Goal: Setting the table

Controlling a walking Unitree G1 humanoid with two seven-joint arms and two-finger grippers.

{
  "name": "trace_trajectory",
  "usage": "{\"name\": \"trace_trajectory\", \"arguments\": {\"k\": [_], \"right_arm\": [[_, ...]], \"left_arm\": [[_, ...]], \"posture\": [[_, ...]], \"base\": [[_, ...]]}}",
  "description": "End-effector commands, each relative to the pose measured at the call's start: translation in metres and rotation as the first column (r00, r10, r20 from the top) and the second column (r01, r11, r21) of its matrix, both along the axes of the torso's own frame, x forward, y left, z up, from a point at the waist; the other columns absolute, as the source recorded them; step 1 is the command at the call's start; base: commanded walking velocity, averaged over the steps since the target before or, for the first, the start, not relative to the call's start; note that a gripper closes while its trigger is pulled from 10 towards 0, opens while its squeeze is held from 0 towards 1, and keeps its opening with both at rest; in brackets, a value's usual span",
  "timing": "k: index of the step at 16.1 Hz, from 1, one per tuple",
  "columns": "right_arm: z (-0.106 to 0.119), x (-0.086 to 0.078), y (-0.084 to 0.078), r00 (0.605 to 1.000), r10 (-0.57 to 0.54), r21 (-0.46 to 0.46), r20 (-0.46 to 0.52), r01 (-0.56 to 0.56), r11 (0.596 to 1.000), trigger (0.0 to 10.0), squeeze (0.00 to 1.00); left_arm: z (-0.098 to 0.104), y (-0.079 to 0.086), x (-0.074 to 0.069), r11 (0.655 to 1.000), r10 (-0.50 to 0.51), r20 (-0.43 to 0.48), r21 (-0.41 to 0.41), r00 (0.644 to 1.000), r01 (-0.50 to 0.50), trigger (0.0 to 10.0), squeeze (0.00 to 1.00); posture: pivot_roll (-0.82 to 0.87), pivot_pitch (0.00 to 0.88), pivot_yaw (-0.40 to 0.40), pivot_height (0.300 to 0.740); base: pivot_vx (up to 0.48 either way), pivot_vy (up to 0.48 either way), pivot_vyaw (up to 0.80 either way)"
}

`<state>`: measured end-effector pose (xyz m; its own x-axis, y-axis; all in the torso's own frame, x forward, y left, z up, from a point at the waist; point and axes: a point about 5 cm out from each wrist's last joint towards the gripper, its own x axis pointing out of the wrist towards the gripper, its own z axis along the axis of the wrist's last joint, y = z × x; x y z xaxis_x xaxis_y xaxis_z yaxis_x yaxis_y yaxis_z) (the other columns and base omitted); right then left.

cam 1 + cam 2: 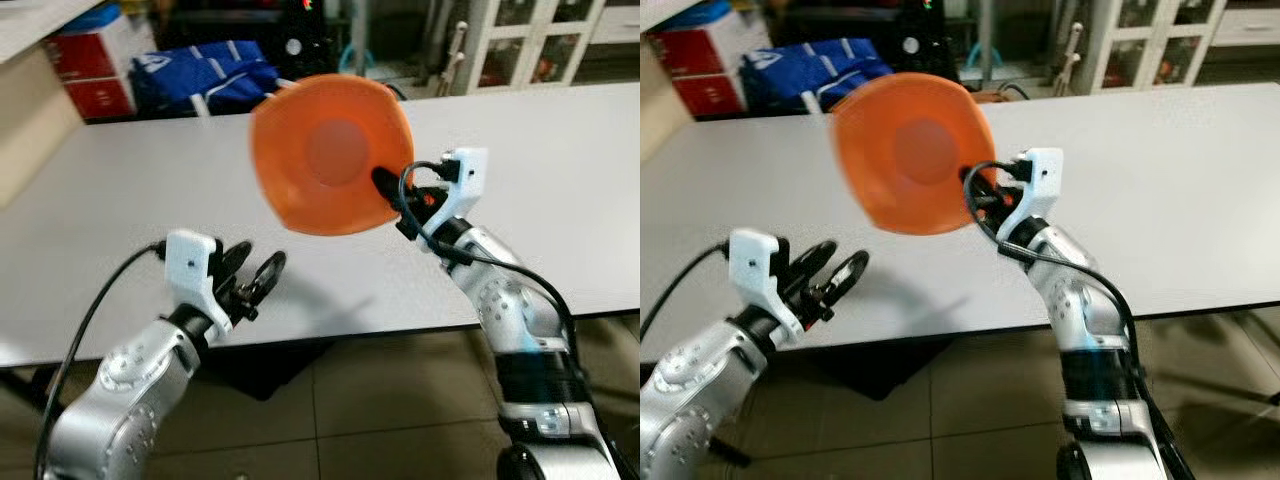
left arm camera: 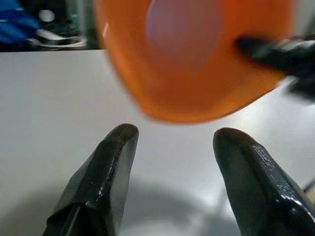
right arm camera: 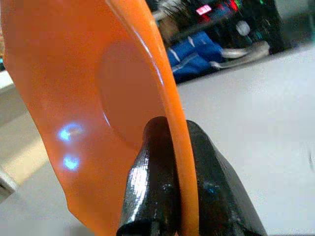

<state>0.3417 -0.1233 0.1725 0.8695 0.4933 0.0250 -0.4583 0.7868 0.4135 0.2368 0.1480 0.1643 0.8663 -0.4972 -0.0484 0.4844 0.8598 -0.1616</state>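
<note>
Bowl (image 1: 330,155) first: it's orange plastic, hanging in the air above the white table (image 1: 560,180), tipped up on edge so its hollow faces back toward my head camera. My right gripper (image 1: 385,185) has it by the rim, and the right wrist view confirms the hold, with one black finger inside the rim and one outside, pinched tight on the thin wall. The bowl looks slightly smeared in both eye views, so I judge it is moving.

My left gripper (image 1: 262,272) sits low over the near edge of the table, fingers spread apart with nothing between them. From its wrist camera I see the bowl floating ahead of and above the two open fingers (image 2: 110,162), not touching them.

I read this as the carry-and-place step: the bowl is lifted and not yet set down. The tabletop under it is bare, so there is room to put it anywhere in front of me.

Next I need to roll the right wrist until the bowl's base faces down, lower it until the base meets the table flat, and only then let the fingers part. A one-sided rim hold on light plastic can let the bowl swing or slip, so I'd go slowly. The left gripper could steady the far rim if it wobbles.
</note>
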Motion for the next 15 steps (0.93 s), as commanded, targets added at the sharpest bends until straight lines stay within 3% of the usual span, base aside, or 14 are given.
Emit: {"name": "trace_trajectory", "arguments": {"k": [1,4,7,11,14,15], "right_arm": [[0.01,0.009,-0.006,0.999,-0.045,0.062,0.011,0.044,0.997,0.0,0.0],[-0.008,0.027,-0.007,0.992,-0.074,0.099,-0.105,0.085,0.991,0.0,0.0],[-0.023,0.042,-0.008,0.974,-0.111,0.097,-0.196,0.132,0.987,0.0,0.0],[-0.026,0.05,-0.009,0.956,-0.131,0.109,-0.264,0.165,0.98,0.0,0.0],[-0.038,0.052,-0.016,0.887,-0.218,0.116,-0.408,0.287,0.951,0.0,0.0],[-0.041,0.052,-0.019,0.861,-0.259,0.08,-0.437,0.325,0.942,0.0,0.0]], "left_arm": [[0.012,-0.005,-0.001,0.998,-0.065,0.032,-0.016,0.997,0.065,10.0,0.0],[0.028,-0.016,-0.002,0.983,-0.184,0.112,0.009,0.977,0.184,10.0,0.0],[0.036,-0.023,-0.007,0.96,-0.274,0.079,-0.044,0.958,0.278,10.0,0.0],[0.049,-0.025,-0.007,0.935,-0.33,0.065,-0.111,0.942,0.336,10.0,0.0],[0.054,-0.029,-0.01,0.919,-0.362,0.06,-0.144,0.93,0.367,10.0,0.0],[0.054,-0.029,-0.011,0.917,-0.362,0.047,-0.162,0.931,0.365,10.0,0.0]], "posture": [[-0.09,0.0,0.083,0.74],[-0.08,0.0,0.083,0.74],[-0.06,0.0,0.076,0.74],[-0.05,0.0,0.073,0.74],[-0.04,0.0,0.062,0.74],[-0.05,0.0,0.057,0.74]], "base": [[0.0,0.0,0.0],[0.0,0.0,0.0],[0.0,0.0,0.0],[0.0,0.0,0.0],[0.0,0.0,0.0],[0.0,0.0,0.0]]}}
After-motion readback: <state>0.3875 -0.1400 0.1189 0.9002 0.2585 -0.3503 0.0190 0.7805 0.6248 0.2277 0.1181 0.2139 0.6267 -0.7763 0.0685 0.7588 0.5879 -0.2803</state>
